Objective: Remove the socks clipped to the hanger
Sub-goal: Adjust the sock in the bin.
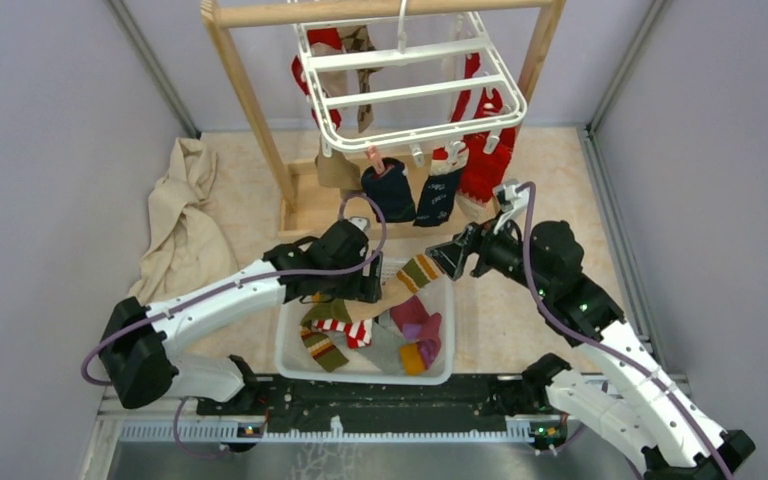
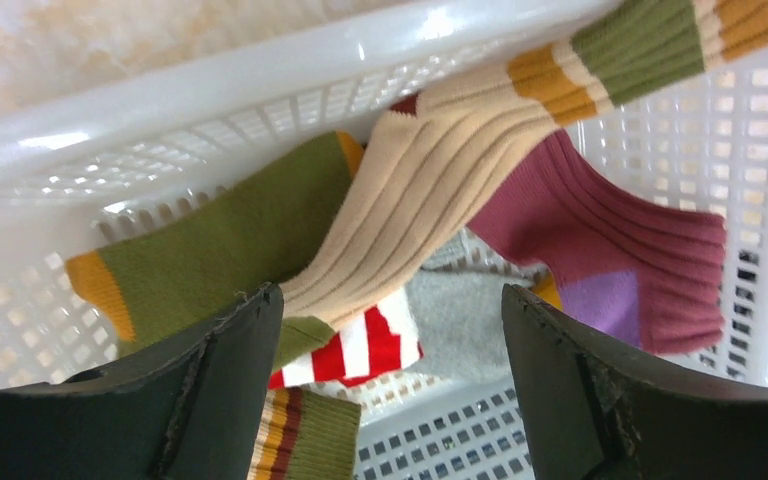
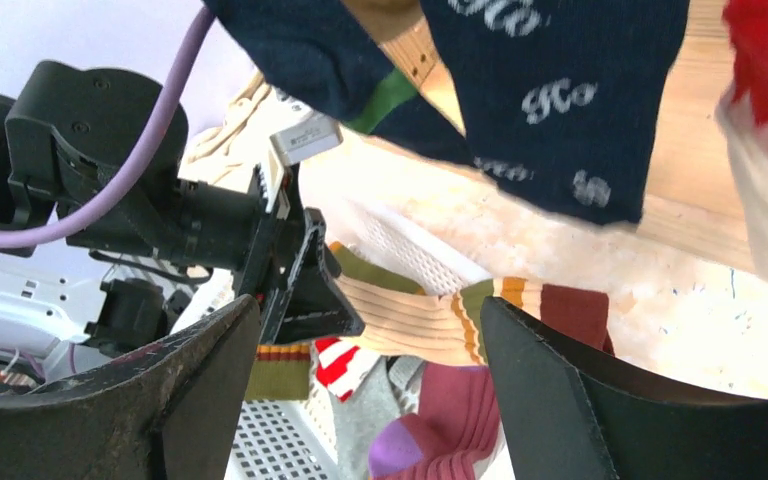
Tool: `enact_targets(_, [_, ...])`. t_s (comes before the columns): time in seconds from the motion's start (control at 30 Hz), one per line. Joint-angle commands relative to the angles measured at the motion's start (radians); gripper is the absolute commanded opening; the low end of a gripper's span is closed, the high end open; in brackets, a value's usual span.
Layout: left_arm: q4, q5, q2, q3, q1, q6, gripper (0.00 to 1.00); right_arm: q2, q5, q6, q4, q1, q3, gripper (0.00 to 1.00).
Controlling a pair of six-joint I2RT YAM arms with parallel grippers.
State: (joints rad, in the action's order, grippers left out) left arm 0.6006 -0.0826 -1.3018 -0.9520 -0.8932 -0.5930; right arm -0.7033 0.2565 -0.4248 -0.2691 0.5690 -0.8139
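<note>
The white hanger (image 1: 410, 85) hangs from a wooden frame at the back. Clipped to it are two navy socks (image 1: 390, 190), a tan sock (image 1: 338, 170) and red socks (image 1: 485, 165). My left gripper (image 1: 365, 278) is open and empty just above the white basket (image 1: 285, 345). In the left wrist view (image 2: 390, 330) it looks down on dropped socks. A tan striped sock (image 2: 430, 180) drapes over the basket's far rim. My right gripper (image 1: 450, 255) is open and empty beside that rim, below the navy socks (image 3: 560, 90). In the right wrist view (image 3: 370, 340) it faces the basket.
The wooden frame (image 1: 250, 100) stands at the back with its base board on the table. A beige cloth (image 1: 185, 215) lies crumpled at the left. The basket holds green, red-white striped, grey and magenta socks (image 1: 420, 325). Grey walls close in both sides.
</note>
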Motion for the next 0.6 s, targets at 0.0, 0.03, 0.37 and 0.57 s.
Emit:
enact_targets(0.0, [0.049, -0.147, -0.073, -0.074, -0.027, 0.034, 0.86, 0.051, 0.017, -0.023, -0.014, -0.005, 0.024, 0.81])
enact_targets(0.03, [0.056, -0.152, -0.098, -0.084, -0.033, 0.037, 0.87, 0.061, 0.018, -0.025, -0.017, -0.005, 0.031, 0.81])
enact_targets(0.37, [0.047, -0.148, -0.204, -0.076, -0.138, -0.007, 0.86, 0.112, 0.029, -0.028, -0.056, -0.004, 0.059, 0.81])
enact_targets(0.57, [0.034, -0.160, -0.160, -0.056, -0.159, -0.025, 0.42, 0.122, 0.036, -0.036, -0.053, -0.004, 0.079, 0.81])
